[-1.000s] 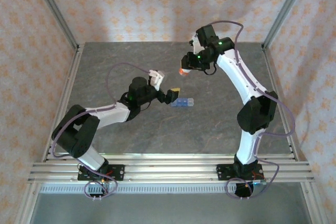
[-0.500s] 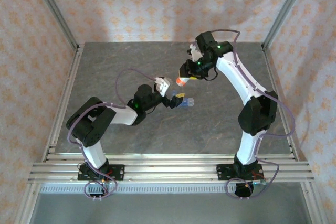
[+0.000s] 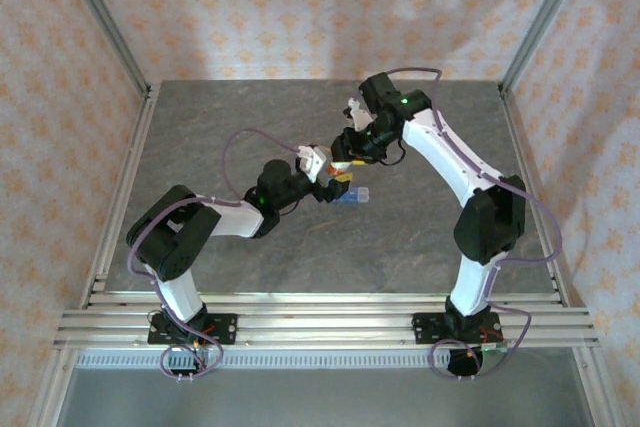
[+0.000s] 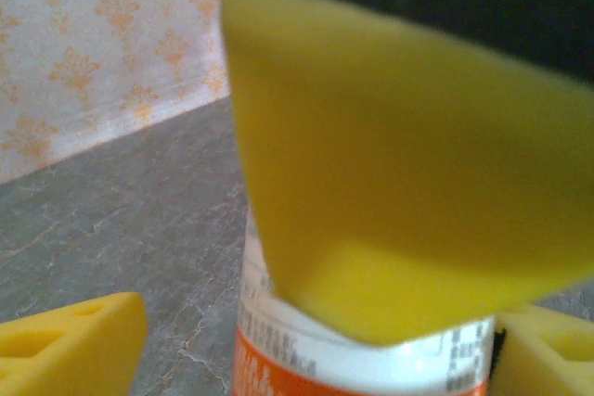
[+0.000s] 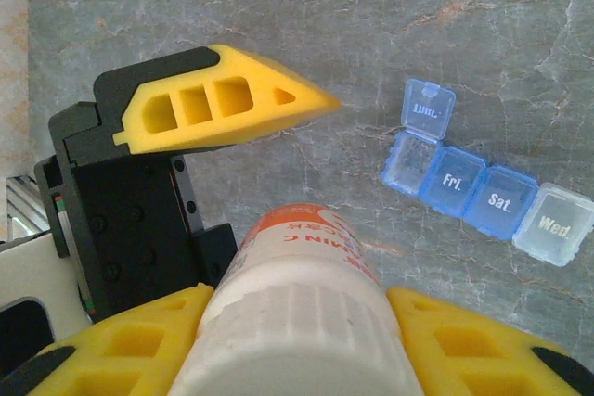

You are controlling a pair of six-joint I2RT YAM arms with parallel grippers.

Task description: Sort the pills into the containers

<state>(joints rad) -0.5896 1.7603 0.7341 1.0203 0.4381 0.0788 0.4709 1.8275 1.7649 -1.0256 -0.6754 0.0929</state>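
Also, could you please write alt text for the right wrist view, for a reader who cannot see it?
The right gripper holds a white-capped orange bottle between its yellow fingers, close to the camera. The left gripper's yellow finger juts in just beyond it, and a light-blue pill box lies on the grey table, one end lid open.

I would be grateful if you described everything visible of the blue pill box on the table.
The small translucent light-blue plastic pill box is a strip of four joined square compartments lying flat on the grey marbled table. Three shut lids read Fri., Sat and Wed.; the Wed. end looks paler, almost clear. The compartment at the other end is open, its hinged lid flipped back; it looks empty. Only the table touches it.
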